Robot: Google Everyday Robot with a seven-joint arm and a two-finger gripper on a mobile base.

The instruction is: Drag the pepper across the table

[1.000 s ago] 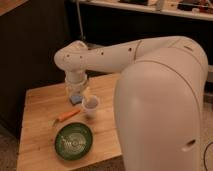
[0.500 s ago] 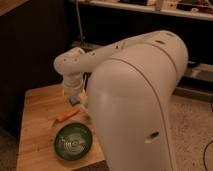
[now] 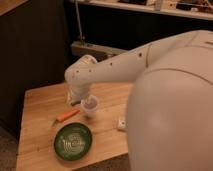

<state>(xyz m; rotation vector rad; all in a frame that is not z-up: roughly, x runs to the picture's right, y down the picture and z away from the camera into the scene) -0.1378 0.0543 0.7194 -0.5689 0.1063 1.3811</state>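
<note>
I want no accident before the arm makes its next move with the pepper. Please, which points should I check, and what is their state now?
1. Pepper in view: ok. The pepper lies flat on the table, uncovered.
2. Gripper touching the pepper: cannot tell. The gripper is low, just behind the pepper's right end.
3. Cup safe from the arm: not ok. The cup stands right beside the gripper.
4. Way toward the front edge: not ok. The bowl lies directly in front of the pepper.
5. Way to the left: ok. Only bare wood shows there.
</note>
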